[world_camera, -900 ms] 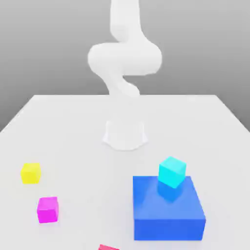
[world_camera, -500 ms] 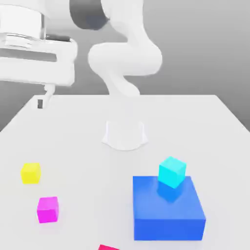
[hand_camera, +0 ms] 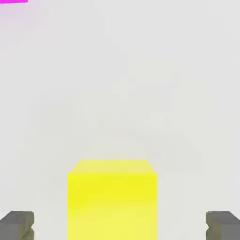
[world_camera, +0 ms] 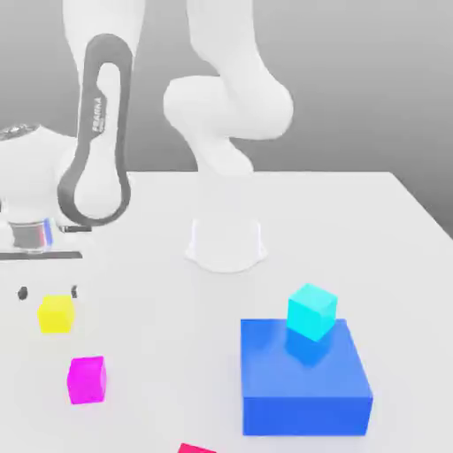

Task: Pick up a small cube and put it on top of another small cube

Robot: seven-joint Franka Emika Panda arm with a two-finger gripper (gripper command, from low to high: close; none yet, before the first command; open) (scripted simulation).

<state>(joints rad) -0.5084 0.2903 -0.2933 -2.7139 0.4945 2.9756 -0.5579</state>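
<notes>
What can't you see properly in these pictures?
- Red thing, exterior view: cut off by the bottom edge, so its shape is unclear.
- Yellow cube, hand view: lower part cut off by the frame.
- Magenta cube, hand view: just a sliver at the edge.

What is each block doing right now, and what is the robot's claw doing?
yellow cube: resting on the table, not held, sitting between the open fingers.
magenta cube: on the table, nothing on top.
cyan cube: sitting on the blue block.
blue block: on the table, holding up the cyan cube.
gripper: open, just above the yellow cube.
</notes>
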